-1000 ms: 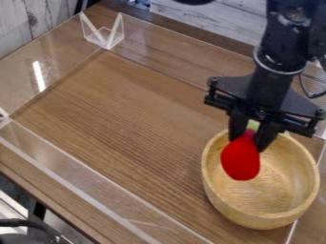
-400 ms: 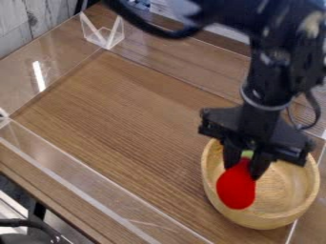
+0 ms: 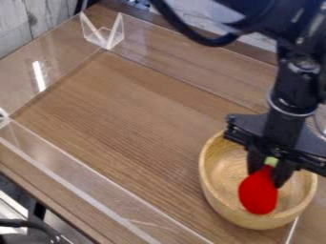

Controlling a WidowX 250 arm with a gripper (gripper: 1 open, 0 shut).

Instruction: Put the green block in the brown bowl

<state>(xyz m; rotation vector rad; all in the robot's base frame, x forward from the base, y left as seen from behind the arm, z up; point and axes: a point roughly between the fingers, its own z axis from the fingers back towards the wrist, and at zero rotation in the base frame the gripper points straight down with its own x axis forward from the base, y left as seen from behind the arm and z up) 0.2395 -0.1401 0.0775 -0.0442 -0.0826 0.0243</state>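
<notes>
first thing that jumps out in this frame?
The bright red object low in the brown bowl at lower right, the one vivid colour on the wood-grain table. Right above it the black gripper points down into the bowl, shut on the red object. No green block shows anywhere in view.

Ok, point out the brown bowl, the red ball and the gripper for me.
brown bowl (image 3: 216,162): camera view, on the left part of its thick wooden rim.
red ball (image 3: 258,195): camera view, on the ball's front face, inside the bowl.
gripper (image 3: 273,168): camera view, midway between its fingertips, just above the ball.
</notes>
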